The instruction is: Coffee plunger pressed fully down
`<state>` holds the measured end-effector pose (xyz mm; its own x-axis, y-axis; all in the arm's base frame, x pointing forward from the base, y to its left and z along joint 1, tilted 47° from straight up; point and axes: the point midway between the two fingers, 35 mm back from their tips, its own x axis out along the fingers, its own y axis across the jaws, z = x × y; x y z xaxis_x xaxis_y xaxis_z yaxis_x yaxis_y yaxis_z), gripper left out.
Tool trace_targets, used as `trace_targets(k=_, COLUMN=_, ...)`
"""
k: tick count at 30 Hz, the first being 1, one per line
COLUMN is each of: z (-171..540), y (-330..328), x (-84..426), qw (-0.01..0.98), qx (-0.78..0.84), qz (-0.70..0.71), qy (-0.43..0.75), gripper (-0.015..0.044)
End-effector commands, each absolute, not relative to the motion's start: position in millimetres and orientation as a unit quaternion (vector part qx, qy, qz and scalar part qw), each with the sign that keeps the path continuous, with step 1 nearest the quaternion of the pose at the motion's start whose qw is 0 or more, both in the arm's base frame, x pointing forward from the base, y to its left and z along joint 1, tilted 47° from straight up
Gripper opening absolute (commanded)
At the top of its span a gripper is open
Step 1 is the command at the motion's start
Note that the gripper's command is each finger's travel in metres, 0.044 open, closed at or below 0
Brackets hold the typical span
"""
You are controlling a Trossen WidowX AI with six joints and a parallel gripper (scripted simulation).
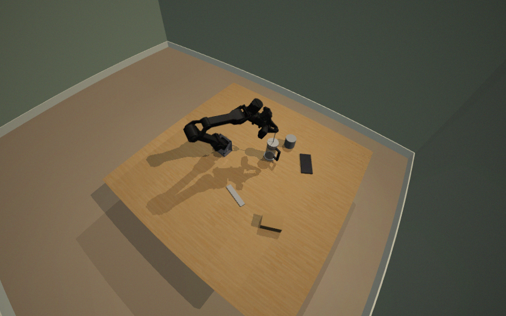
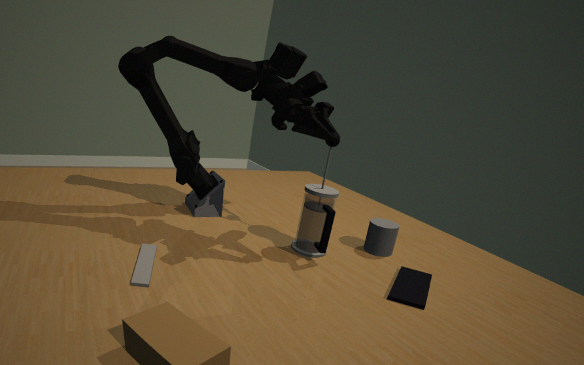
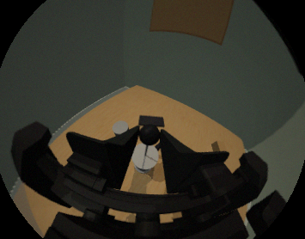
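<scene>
The coffee press (image 1: 271, 150) (image 2: 312, 227) (image 3: 145, 158) stands upright on the table, a glass cylinder with a pale lid and a black handle. Its thin plunger rod (image 2: 326, 167) rises well above the lid to a round black knob (image 2: 332, 139) (image 3: 149, 134). The dark filter disc shows in the upper part of the glass in the exterior view. My gripper (image 1: 275, 129) (image 2: 331, 137) (image 3: 149, 130) is shut on the knob, with one fingertip on each side of it in the wrist view. In the exterior view the near finger hides part of the knob.
A grey cylinder (image 1: 290, 141) (image 2: 381, 237) (image 3: 120, 128) stands beside the press. A black flat slab (image 1: 306, 163) (image 2: 410, 287) (image 3: 151, 120) lies near it. A pale flat bar (image 1: 234, 195) (image 2: 143, 265) and a tan box (image 1: 271, 222) (image 2: 176, 333) are on the table (image 1: 207, 235) (image 2: 284, 317).
</scene>
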<state>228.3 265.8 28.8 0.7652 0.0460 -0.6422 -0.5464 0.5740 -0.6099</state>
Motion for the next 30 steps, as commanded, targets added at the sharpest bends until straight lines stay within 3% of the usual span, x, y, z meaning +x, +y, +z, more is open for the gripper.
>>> trace_targets(k=1, z=11, y=247, x=229, qw=0.825, qx=-0.438, qz=0.170, qy=0.312, gripper=0.0119)
trace_targets(k=30, z=-25, y=216, x=237, qw=0.825, qx=-0.439, qz=0.170, qy=0.311, gripper=0.0119)
